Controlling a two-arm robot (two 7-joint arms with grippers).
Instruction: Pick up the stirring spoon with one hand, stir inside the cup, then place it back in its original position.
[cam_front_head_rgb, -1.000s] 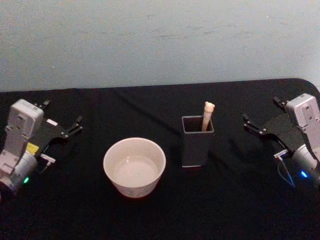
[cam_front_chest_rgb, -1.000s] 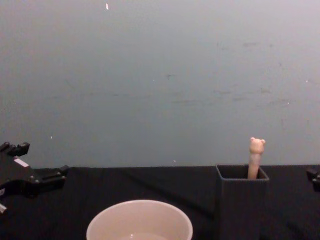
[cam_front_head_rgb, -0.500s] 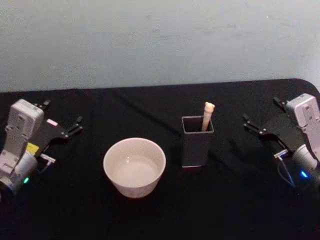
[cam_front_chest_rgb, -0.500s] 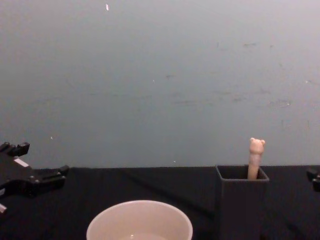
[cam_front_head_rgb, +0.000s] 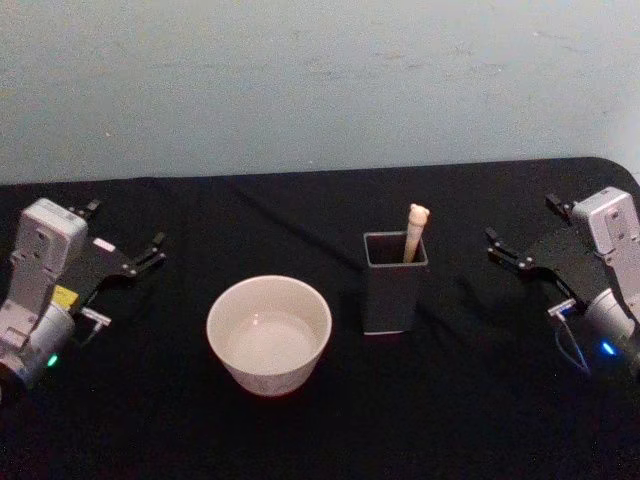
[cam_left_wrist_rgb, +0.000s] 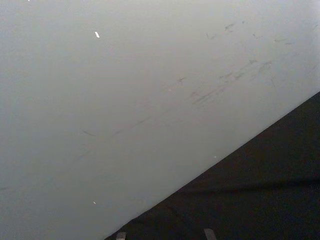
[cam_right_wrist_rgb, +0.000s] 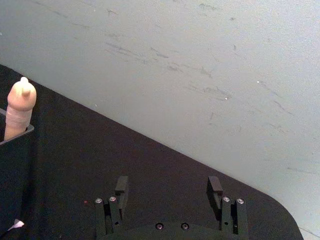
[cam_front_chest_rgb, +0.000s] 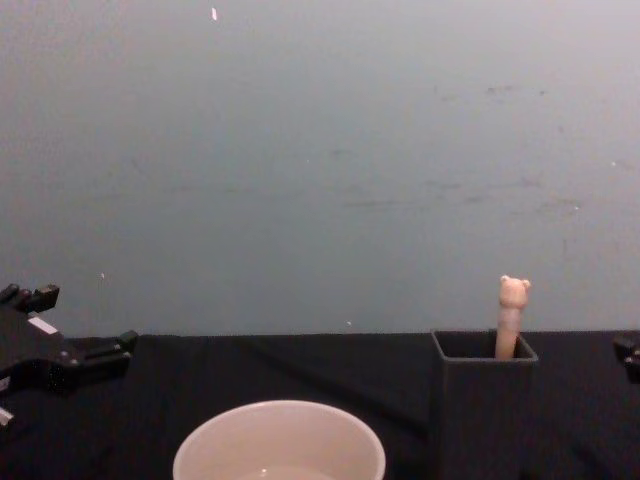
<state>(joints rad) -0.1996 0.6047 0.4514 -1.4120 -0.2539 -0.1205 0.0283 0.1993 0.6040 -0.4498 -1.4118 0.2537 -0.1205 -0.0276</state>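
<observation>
Head view: stirring spoon (cam_front_head_rgb: 416, 225) stands in the dark grey square holder (cam_front_head_rgb: 392, 290), bear head above the rim, against the 1 o'clock corner. Cream cup (cam_front_head_rgb: 268, 335) sits at the holder's 9 o'clock, apart from it, on the black tabletop (cam_front_head_rgb: 300, 200). Left hand (cam_front_head_rgb: 125, 225) is at the cup's 9 o'clock, well apart, fingers spread wide, holding nothing. Right hand (cam_front_head_rgb: 521, 220) is at the holder's 3 o'clock, well apart, also wide, holding nothing.

Left wrist view: left hand (cam_left_wrist_rgb: 165, 234) shows two fingertips, apart, tabletop edge and pale wall (cam_left_wrist_rgb: 125, 75) beyond.

Right wrist view: right hand (cam_right_wrist_rgb: 168, 187) fingers spread wide, nothing between. Spoon head (cam_right_wrist_rgb: 20, 107) pokes out of the holder (cam_right_wrist_rgb: 15, 165).

Chest view: spoon (cam_front_chest_rgb: 511, 315) near upright in the holder (cam_front_chest_rgb: 483, 410), cup (cam_front_chest_rgb: 278, 440) at its 9 o'clock, left hand (cam_front_chest_rgb: 80, 320) farther toward 9 o'clock, wide.
</observation>
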